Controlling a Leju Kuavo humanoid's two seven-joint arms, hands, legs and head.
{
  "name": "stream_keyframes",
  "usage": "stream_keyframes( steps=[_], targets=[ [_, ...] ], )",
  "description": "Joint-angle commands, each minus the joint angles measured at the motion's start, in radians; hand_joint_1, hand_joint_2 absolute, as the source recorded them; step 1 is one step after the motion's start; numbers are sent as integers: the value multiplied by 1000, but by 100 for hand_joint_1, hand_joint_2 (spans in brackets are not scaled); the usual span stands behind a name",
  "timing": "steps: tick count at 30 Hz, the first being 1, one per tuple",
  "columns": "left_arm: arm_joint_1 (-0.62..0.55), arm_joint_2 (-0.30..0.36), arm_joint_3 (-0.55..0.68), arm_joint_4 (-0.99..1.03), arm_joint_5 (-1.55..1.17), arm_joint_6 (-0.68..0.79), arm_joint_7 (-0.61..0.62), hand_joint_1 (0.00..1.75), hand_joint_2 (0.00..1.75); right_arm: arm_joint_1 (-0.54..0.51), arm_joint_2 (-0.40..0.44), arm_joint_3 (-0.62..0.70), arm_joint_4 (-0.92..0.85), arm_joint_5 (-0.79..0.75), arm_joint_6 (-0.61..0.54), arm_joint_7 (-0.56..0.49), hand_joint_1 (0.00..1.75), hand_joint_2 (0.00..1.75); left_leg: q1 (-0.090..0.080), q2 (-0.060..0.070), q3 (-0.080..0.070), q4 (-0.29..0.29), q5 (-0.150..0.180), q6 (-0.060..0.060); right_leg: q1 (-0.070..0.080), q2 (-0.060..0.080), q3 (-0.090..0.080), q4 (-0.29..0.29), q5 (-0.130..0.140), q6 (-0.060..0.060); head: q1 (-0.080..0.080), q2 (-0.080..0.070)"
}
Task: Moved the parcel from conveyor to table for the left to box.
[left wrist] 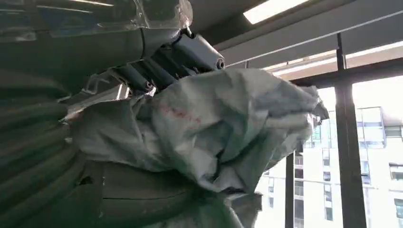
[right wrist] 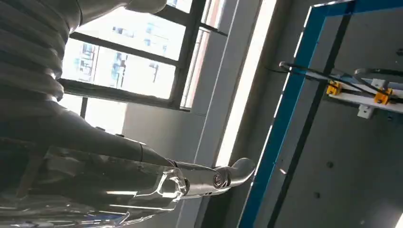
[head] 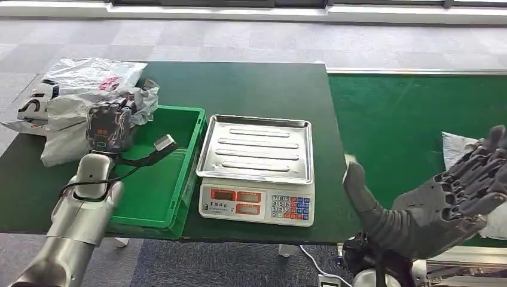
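Observation:
My left hand (head: 110, 127) grips a crumpled grey-white parcel (head: 142, 101) at the far left rim of the green box (head: 160, 185). In the left wrist view the parcel (left wrist: 223, 128) is bunched between the dark fingers (left wrist: 190, 52) and the thumb. My right hand (head: 457, 194) hangs open, fingers spread and thumb out, over the near part of the green conveyor (head: 400, 119). Its fingers (right wrist: 223, 176) hold nothing in the right wrist view. Another white parcel (head: 459, 148) lies on the conveyor just beyond that hand, partly hidden by it.
A pile of white plastic parcels (head: 78, 84) lies on the dark green table (head: 257, 86) at the left. A weighing scale with a steel tray (head: 257, 149) stands between the box and the conveyor. The left wrist camera, with its cable, hangs over the box.

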Motion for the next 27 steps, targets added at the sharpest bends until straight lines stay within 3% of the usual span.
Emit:
stream_keyframes(
  steps=[1,14,16,20,27],
  targets=[
    [79,-79,48,-106,-24,-5,34,0,0,7,-27,31,11,15,-7,10,0,175,0,0,6,-4,-1,1,0,2,6,-4,-1,0,0,0],
    [81,-77,49,-109,-24,-5,35,0,0,6,-26,31,12,15,-7,10,0,175,0,-1,2,-1,-2,1,0,0,2,-1,-1,-1,0,0],
    [120,-140,35,-197,473,-173,-157,0,0,20,-11,9,32,29,-7,0,0,175,0,0,3,-2,-2,1,0,1,3,-2,-1,-1,0,0],
    [152,-119,-70,-265,522,-130,-81,0,0,22,-10,8,41,11,-7,-28,0,175,0,-2,3,-2,-2,1,0,-1,4,-3,-1,0,0,0],
    [168,-113,-78,-295,643,-121,-144,0,0,23,-17,9,44,10,-7,-25,0,175,0,-1,2,-1,-2,1,0,0,2,-2,-1,-1,0,0]
  ],
)
